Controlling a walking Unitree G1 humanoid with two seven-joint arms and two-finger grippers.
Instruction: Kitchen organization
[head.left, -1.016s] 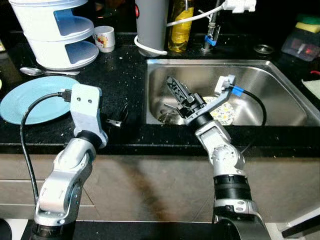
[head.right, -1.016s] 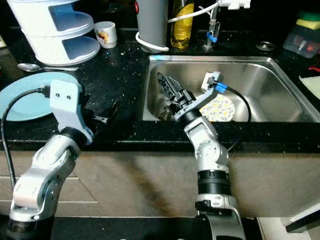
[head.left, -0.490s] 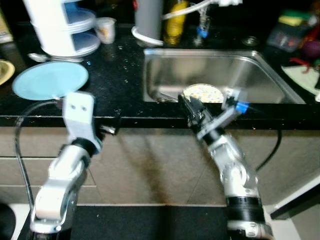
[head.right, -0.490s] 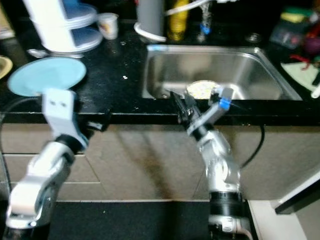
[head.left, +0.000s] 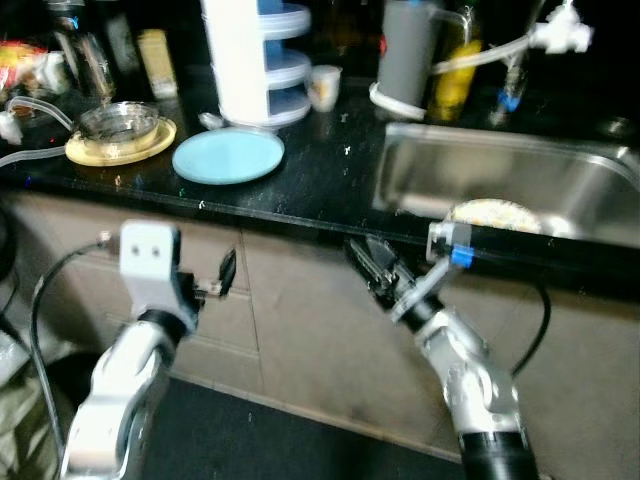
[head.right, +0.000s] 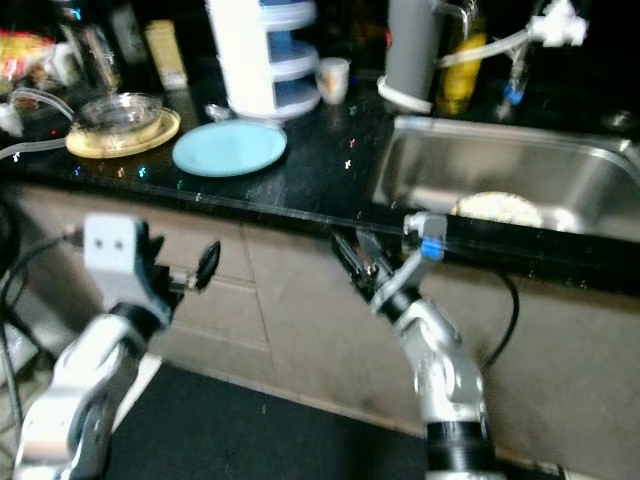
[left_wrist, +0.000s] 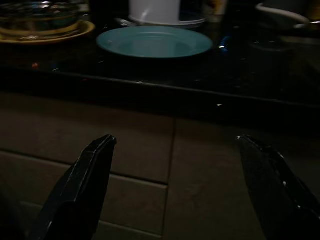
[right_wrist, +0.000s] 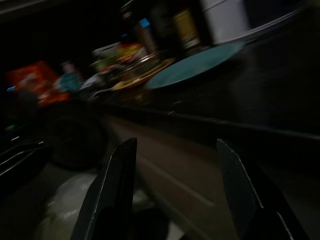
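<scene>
Both grippers are now out in front of the cabinet fronts, below the counter edge; a second ago the right one was above the sink, and the whole view has swung left and pulled back since then.

Black countertop runs across the top, steel sink set into it on the right with a patterned plate lying inside. White tiered rack stands at the back, grey jug near the tap. Light blue plate lies flat on the counter just in front of the rack. Further left, a glass bowl sits on a yellow plate. Small cup stands beside the rack.

Left gripper faces the cabinet under the blue plate, fingers spread wide, holding nothing. Right gripper points along the counter edge, fingers apart, nothing between them.
</scene>
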